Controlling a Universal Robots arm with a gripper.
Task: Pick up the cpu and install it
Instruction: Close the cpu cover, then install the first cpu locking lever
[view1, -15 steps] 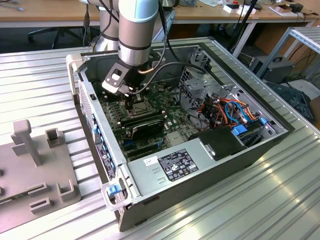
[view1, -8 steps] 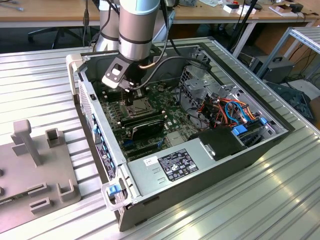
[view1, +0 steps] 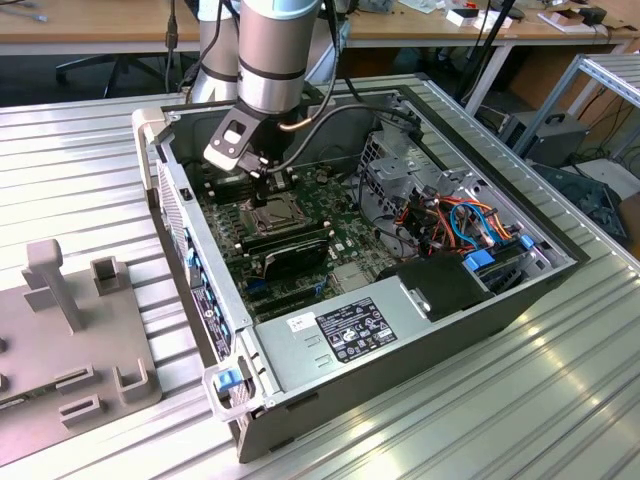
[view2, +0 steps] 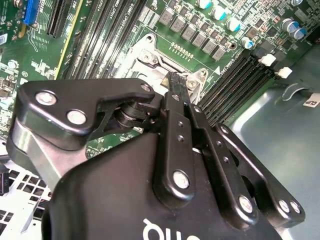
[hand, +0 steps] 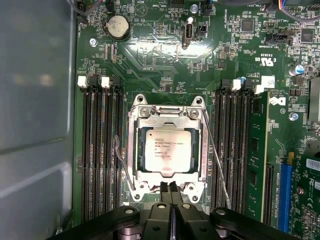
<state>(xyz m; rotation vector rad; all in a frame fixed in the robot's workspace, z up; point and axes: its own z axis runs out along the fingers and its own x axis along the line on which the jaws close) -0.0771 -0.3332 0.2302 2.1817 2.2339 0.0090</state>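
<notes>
The cpu (hand: 167, 152), a flat silver-grey square, lies in the socket on the green motherboard, and the socket's metal frame (hand: 134, 150) lies around its edges. Thin wire levers (hand: 216, 150) run along both sides of the frame. My gripper (hand: 171, 192) is shut, its black fingertips pressed together with nothing between them, just above the frame's edge. In the exterior view the gripper (view1: 263, 190) reaches down into the open computer case over the socket (view1: 270, 213). In the second wrist view the fingers (view2: 175, 115) cover most of the socket, leaving the frame's corner (view2: 150, 55) in sight.
Black memory slots (hand: 100, 150) flank the socket on both sides. A black card (view1: 288, 252), a grey power supply (view1: 350, 330) and coloured cables (view1: 450, 220) crowd the case. The case walls (view1: 165, 190) rise around the board. A grey fixture (view1: 60, 330) sits on the table at the exterior view's left.
</notes>
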